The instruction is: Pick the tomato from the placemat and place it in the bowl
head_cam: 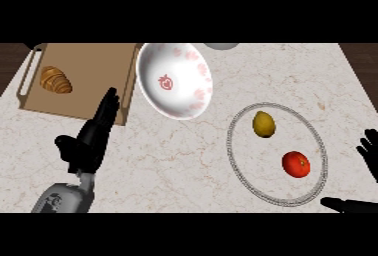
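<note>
Tomato (296,164): lies on the round placemat (235,150), toward its 4 o'clock edge, untouched and apart from both hands.

Right hand (367,152): enters at the view's 3 o'clock edge, near the tomato. Fingers are spread and hold nothing; the thumb shows separately lower down. Most of the palm is cut off.

Left hand (92,137): rests at 9 o'clock, fingers straight and upward, holding nothing.

A lemon (264,124) lies on the same placemat at 11 o'clock from the tomato. The bowl (188,97) stands at 10 o'clock from the placemat, beside a tray (81,52) carrying a croissant (56,80).

Risks, as judged:
- The round tomato may roll if the fingers touch it off-centre.
- A wide approach may nudge the lemon.
- The bowl appears tilted; a release near its rim may miss.

A grey object (221,46) at 12 o'clock is cut off and unidentifiable.
</note>
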`<move>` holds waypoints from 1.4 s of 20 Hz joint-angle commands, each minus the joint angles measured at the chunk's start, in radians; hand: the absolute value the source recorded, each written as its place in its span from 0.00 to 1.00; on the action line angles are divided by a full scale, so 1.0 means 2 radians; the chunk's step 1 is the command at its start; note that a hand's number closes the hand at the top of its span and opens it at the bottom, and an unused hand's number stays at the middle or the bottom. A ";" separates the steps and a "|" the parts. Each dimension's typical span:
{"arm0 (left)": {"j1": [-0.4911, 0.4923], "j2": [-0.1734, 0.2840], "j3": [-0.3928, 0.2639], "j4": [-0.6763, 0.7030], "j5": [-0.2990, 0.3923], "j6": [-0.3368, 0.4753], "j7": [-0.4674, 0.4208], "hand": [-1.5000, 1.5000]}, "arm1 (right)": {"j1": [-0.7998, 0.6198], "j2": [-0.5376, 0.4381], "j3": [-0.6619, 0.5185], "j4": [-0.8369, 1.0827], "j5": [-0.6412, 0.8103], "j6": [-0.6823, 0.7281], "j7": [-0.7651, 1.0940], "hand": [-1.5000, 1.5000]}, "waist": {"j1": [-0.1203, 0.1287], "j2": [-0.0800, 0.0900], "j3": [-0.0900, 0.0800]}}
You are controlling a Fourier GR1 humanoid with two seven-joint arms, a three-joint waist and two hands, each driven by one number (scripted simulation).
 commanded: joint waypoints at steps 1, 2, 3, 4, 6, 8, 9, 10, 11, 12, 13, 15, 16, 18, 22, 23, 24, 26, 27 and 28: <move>0.007 -0.008 0.000 -0.012 -0.014 -0.006 0.008 0.50 | -0.014 0.009 0.016 0.029 0.021 0.033 0.014 0.00 | -0.002 -0.001 0.000; -0.035 -0.010 0.025 0.014 -0.011 -0.010 0.019 0.50 | -0.030 0.025 0.027 0.001 0.046 0.005 0.041 0.00 | -0.003 0.000 0.000; 0.028 -0.020 0.004 0.013 -0.015 -0.021 -0.044 0.50 | -0.022 0.023 0.007 0.055 0.021 0.049 -0.007 0.00 | -0.002 0.000 0.000; 0.010 -0.007 0.025 -0.011 -0.008 -0.030 0.002 0.50 | 0.007 0.041 0.010 0.022 0.036 0.049 -0.018 0.00 | -0.004 -0.001 0.000; 0.019 -0.017 0.032 0.021 -0.015 -0.037 -0.039 0.50 | 0.002 0.030 -0.019 0.015 0.011 0.076 -0.008 0.00 | -0.004 -0.001 0.000; 0.027 -0.010 0.032 -0.028 -0.023 -0.032 0.012 0.50 | 0.000 0.066 0.003 0.034 0.040 0.066 -0.020 0.00 | -0.002 -0.001 0.000; -0.017 -0.034 0.030 0.028 -0.035 -0.026 -0.004 0.50 | 0.019 0.068 -0.016 0.032 0.035 0.071 -0.048 0.00 | -0.005 -0.001 0.000; 0.017 -0.027 0.029 -0.018 -0.033 -0.028 0.006 0.50 | 0.035 0.060 -0.038 0.029 0.015 0.095 -0.053 0.00 | -0.004 -0.001 0.000; -0.015 -0.033 0.029 -0.012 -0.036 -0.020 0.028 0.50 | 0.022 0.052 -0.050 0.031 -0.006 0.111 -0.054 0.00 | -0.005 -0.001 0.000; -0.015 -0.016 0.053 -0.015 -0.015 -0.037 0.028 0.50 | 0.037 0.072 -0.040 0.022 -0.007 0.105 -0.067 0.00 | -0.005 -0.001 0.000; -0.015 -0.037 0.026 -0.018 -0.043 -0.016 0.039 0.50 | 0.034 0.080 -0.039 0.021 -0.007 0.108 -0.061 0.00 | -0.005 -0.001 0.000; 0.027 -0.052 0.002 -0.040 -0.064 -0.003 0.024 0.50 | 0.021 0.104 -0.025 0.052 0.022 0.100 -0.098 0.00 | -0.002 -0.001 0.000; 0.014 -0.028 0.034 -0.050 -0.037 -0.038 0.041 0.50 | 0.019 0.093 -0.053 0.070 -0.003 0.130 -0.100 0.00 | -0.003 -0.001 0.000; -0.001 -0.034 0.050 0.002 -0.035 -0.051 0.014 0.50 | 0.016 0.119 -0.027 0.003 0.012 0.094 -0.045 0.00 | -0.004 -0.001 0.000; -0.006 -0.063 0.044 0.019 -0.063 -0.039 -0.002 0.50 | 0.007 0.121 -0.054 0.037 -0.004 0.132 -0.038 0.00 | -0.004 -0.001 0.000; 0.031 -0.056 0.036 -0.029 -0.062 -0.045 0.006 0.50 | 0.008 0.115 -0.070 0.031 -0.019 0.147 -0.041 0.00 | -0.003 -0.001 0.000; -0.026 -0.059 0.046 -0.004 -0.068 -0.032 0.033 0.50 | 0.013 0.145 -0.034 0.073 0.018 0.134 -0.078 0.00 | -0.004 -0.001 0.000; -0.026 -0.045 0.080 0.031 -0.042 -0.072 0.003 0.50 | -0.005 0.140 -0.060 0.076 0.003 0.143 -0.067 0.00 | -0.004 0.000 0.000; -0.007 -0.062 0.061 0.006 -0.067 -0.052 0.016 0.50 | -0.006 0.153 -0.055 0.073 0.014 0.139 -0.062 0.00 | -0.004 -0.001 0.000; 0.024 -0.054 0.057 -0.027 -0.058 -0.060 0.016 0.50 | 0.004 0.155 -0.052 0.108 0.017 0.161 -0.106 0.00 | -0.003 -0.001 0.000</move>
